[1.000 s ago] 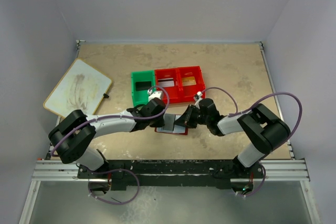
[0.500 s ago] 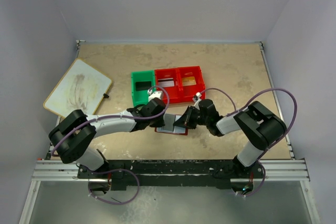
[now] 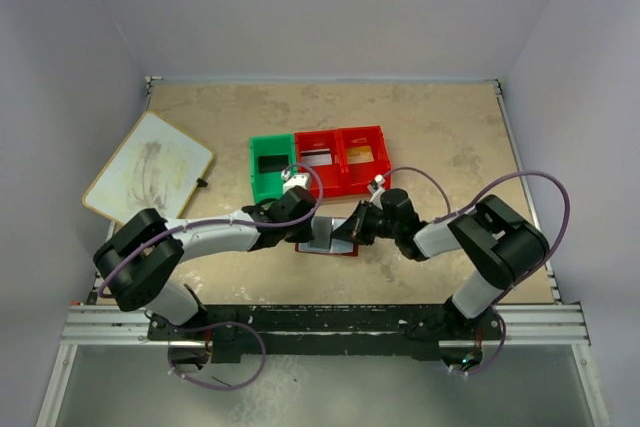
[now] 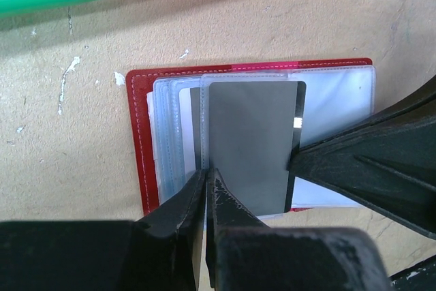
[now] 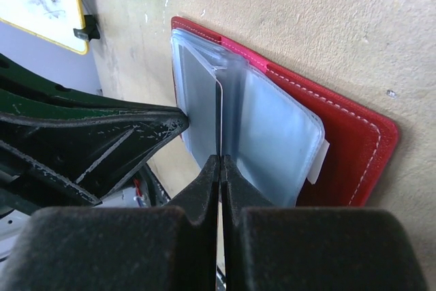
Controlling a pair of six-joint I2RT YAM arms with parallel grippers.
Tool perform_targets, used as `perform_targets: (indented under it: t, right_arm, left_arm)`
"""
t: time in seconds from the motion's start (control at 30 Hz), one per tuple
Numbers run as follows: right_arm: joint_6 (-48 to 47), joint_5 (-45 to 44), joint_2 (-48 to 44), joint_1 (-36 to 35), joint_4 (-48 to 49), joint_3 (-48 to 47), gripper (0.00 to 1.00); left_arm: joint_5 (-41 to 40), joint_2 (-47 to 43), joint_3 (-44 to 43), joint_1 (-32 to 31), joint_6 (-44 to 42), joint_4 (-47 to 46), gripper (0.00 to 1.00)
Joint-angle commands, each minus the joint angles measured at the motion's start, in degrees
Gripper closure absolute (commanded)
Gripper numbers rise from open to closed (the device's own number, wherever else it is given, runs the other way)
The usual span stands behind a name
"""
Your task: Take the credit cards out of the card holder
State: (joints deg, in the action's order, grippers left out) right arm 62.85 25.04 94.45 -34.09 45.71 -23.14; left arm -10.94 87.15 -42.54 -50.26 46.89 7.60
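The dark-red card holder (image 3: pixel 345 248) lies open on the table between both grippers, its clear sleeves up; it also shows in the left wrist view (image 4: pixel 142 141) and the right wrist view (image 5: pixel 340 134). A silver-grey card (image 4: pixel 248 144) sticks partly out of a sleeve. My left gripper (image 3: pixel 303 230) is shut at the sleeve's near-left edge (image 4: pixel 206 178), right beside the card. My right gripper (image 3: pixel 347 231) is shut on the card's thin edge (image 5: pixel 219 158) from the other side; its fingers (image 4: pixel 368 161) meet the card's right edge.
A green-and-red bin tray (image 3: pixel 257 185) stands just behind the holder, with a dark card (image 3: pixel 270 162), a pale card (image 3: pixel 318 159) and a gold-brown card (image 3: pixel 362 155) in its compartments. A large white board (image 3: pixel 148 167) lies at the far left.
The right gripper shifted slightly left and back again beside the holder. The left gripper and the card holder have stayed in place.
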Motion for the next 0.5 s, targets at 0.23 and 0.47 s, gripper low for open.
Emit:
perform_targets:
  t: [0.23,0.47]
  right_arm:
    - [-0.25,-0.25,-4.25,2.92,-0.87,2.27,1.0]
    - [-1.13,0.53,-3.83,3.16,-2.07,1.85,1.0]
  left_arm:
    - [-1.19,1.83,0.27,0.07,-1.19,3.99,1.0]
    - [-1.58,0.82,-0.44,0.07,-1.35,4.86,0.95]
